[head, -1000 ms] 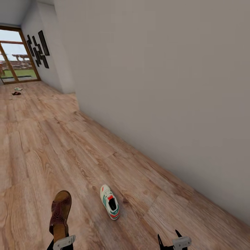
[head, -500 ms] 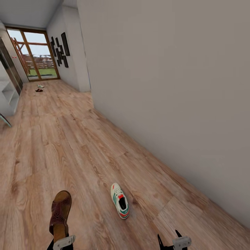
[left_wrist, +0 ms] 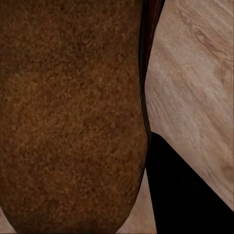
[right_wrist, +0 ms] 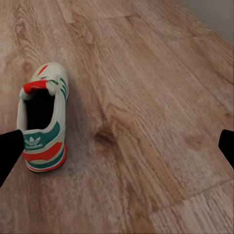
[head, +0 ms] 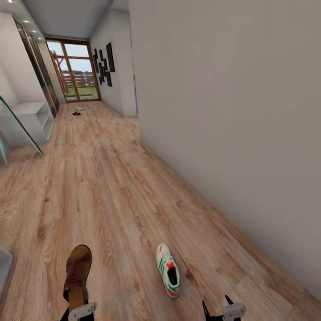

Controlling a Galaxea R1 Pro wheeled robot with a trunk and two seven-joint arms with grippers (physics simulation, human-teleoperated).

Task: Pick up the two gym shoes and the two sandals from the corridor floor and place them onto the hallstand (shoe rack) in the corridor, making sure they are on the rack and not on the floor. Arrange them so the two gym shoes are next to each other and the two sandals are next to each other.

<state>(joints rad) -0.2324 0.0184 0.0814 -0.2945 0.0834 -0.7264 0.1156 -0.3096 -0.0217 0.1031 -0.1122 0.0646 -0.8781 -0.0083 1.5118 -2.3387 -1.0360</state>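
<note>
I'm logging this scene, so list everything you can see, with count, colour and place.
sandal: one, reddish-brown, held in the left gripper near the bottom left of the head view
gym shoe: one, white with green stripes, on the floor ahead of the right gripper
far shoes: two small shapes, one pale, one dark, on the floor by the glass door
floor: light brown wood planks
hallstand: one, light grey, at the left wall
wall: grey, along the right
wall art: black panels near the door
left gripper: shut on the sandal
right gripper: open, empty
</note>
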